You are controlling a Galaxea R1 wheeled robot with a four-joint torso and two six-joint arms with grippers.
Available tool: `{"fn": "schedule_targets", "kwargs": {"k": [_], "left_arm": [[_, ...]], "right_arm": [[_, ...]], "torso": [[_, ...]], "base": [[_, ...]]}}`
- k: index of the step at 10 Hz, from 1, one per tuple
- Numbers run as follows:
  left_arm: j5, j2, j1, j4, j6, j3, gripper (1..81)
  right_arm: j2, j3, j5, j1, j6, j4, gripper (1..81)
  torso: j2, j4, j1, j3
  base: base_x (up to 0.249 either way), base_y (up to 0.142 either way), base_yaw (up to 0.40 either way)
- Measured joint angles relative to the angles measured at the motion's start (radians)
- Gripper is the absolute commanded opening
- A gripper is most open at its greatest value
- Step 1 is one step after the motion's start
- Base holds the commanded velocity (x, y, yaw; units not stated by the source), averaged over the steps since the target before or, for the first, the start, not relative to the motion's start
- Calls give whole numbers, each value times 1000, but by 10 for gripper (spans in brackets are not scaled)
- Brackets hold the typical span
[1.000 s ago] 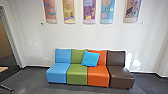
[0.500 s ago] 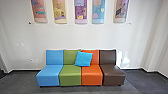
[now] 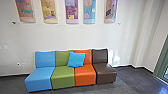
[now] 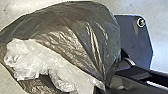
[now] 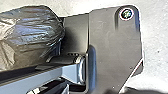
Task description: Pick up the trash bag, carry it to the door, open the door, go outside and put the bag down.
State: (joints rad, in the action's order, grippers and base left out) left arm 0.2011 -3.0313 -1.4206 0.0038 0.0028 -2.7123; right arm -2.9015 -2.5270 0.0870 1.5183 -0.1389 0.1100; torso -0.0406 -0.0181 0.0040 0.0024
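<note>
Seemingly carrying the trash bag (image 4: 67,27) low around twelve o'clock, by the dark plate (image 5: 112,47), presumably to travel steadily without blocking the view of the sofa (image 3: 62,73) beyond, but unable to tell either gripper's opening or hold.

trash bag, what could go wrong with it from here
The dark trash bag looks thin and creased, so it might tear if it rubs on the robot. The pale crumpled plastic against it could snag while driving. Straight ahead, the coloured seats might get bumped.

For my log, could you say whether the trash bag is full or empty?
Filled, it seems: the dark bag bulges out, rounded.
</note>
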Motion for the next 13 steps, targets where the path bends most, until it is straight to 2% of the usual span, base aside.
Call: {"fn": "schedule_targets", "kwargs": {"k": [13], "left_arm": [[0, -5, 2, 9, 0, 0, 10]], "right_arm": [[-11, -21, 0, 9, 0, 4, 811]], "torso": [[0, 0, 0, 0]], "base": [[0, 0, -278]]}}
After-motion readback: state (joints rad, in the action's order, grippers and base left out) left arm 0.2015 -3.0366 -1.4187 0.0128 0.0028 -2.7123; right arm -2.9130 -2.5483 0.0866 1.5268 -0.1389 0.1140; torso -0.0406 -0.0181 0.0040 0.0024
